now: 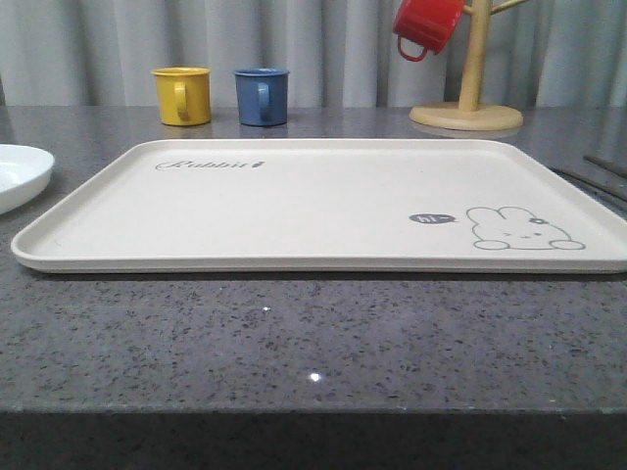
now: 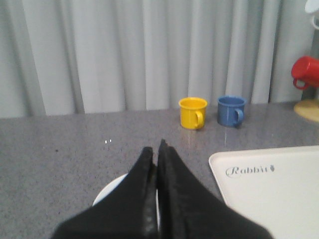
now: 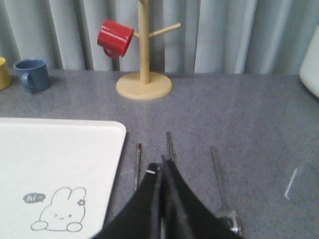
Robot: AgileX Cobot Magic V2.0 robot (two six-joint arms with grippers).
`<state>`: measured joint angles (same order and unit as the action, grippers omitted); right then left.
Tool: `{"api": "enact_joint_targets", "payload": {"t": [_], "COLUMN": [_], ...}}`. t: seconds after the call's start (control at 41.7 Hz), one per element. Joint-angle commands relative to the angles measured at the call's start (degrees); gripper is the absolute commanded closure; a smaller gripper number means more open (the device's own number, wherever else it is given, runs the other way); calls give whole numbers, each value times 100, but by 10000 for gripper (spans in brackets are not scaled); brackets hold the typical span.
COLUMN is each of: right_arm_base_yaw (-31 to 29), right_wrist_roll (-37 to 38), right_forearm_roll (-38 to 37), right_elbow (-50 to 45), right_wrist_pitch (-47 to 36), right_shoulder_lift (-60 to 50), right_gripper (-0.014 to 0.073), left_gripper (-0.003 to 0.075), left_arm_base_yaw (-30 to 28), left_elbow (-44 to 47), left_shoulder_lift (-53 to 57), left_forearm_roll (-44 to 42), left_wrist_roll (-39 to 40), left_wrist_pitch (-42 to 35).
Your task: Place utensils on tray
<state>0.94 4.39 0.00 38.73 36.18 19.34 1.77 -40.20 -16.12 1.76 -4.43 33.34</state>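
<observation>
On the far left we see our left tool (image 2: 157, 149), black, with its two fingers pressed together and nothing between them. A round white plate (image 1: 22, 174) sits right under this tool on the grey desk (image 1: 294, 333), and only a bit of the plate peeks out from below the fingers. Beyond the left tool, and a little to its right, stand a yellow mug (image 2: 193, 113) and a blue mug (image 2: 231, 110), close to each other but not touching, in front of a grey curtain (image 2: 124, 50). Next comes the big cream tray (image 1: 323, 201), which lies flat on the desk just to the right of the left tool and to the left of our right tool (image 3: 162, 167). It has the word "Rabbit" near one corner and a grey rabbit drawing (image 1: 524, 230) near another, and nothing lies on it. The right tool is black too, and its fingers are pressed together with nothing pinched. Below and around it, thin metal utensils lie on the desk beside the tray: one thin piece (image 3: 138, 164) closest to the tray, one more (image 3: 170, 145) poking out past the fingertips, and a long spoon (image 3: 222, 189) on the far side. Beyond the right tool stands a wooden mug tree (image 3: 144, 74) with a red mug (image 3: 115, 38) hanging on it.
</observation>
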Motion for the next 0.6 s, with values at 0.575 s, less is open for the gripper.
{"api": "enact_joint_targets", "payload": {"t": [0.575], "right_arm_base_yaw": [-12], "right_wrist_roll": [-22], "right_forearm_roll": [-78], "right_elbow": [238], "right_wrist_pitch": [256], "right_shoulder_lift": [1670], "right_gripper": [540], "left_gripper": [720], "left_arm_base_yaw": [0], "left_elbow": [200], "left_shoulder_lift": [-965], "left_forearm_roll": [15], "left_wrist_roll": [56], "left_wrist_pitch": [225]}}
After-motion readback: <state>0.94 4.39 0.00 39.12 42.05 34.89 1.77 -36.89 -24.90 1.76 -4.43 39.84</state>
